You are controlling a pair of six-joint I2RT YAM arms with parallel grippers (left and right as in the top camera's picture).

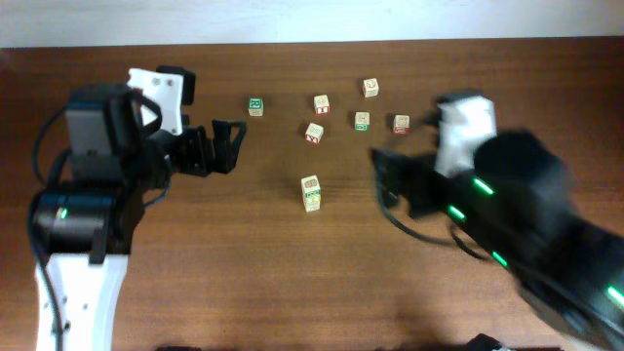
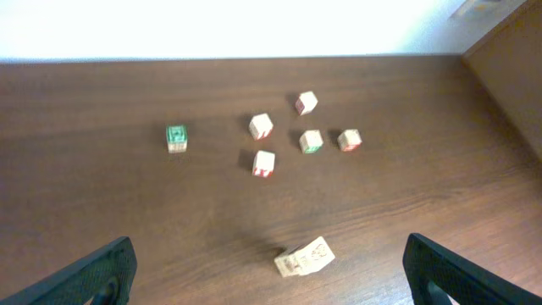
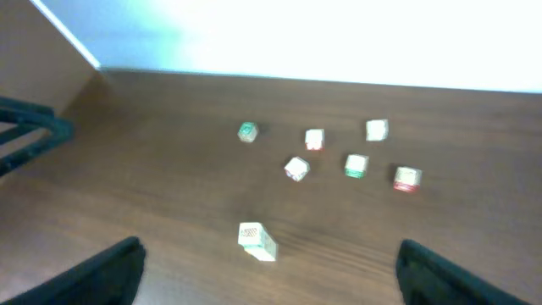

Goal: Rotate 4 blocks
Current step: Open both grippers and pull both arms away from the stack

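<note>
Currently both arms hang over the wooden table (image 1: 244, 263), apart from every cube. The left gripper (image 1: 234, 146) is spread wide: in its wrist view I see one dark finger (image 2: 89, 275) in each bottom corner, with bare wood between them. The right gripper (image 1: 382, 178) is smeared with blur from overhead, but its own camera shows its fingers (image 3: 445, 271) just as far apart, so it is open too and holds no block. Between the two grippers, near the middle of the table, a pale block (image 1: 310, 183) and a yellowish block (image 1: 312, 202) stand stacked one on top of the other. In the left wrist view that stack sits skewed, with a faint print on one face. I cannot make out more of them than that. The green-faced block (image 1: 255, 106) stands alone at the left end of the far row, near the left gripper's fingertips. To its right five more cubes are scattered loosely, none touching: a red-marked cube (image 1: 321, 103), a second red-marked cube (image 1: 314, 133) just below it, a far cube (image 1: 370, 88), a green-printed cube (image 1: 362, 121) and a red-based cube (image 1: 402, 124). Which red one belongs to my task I cannot tell.
</note>
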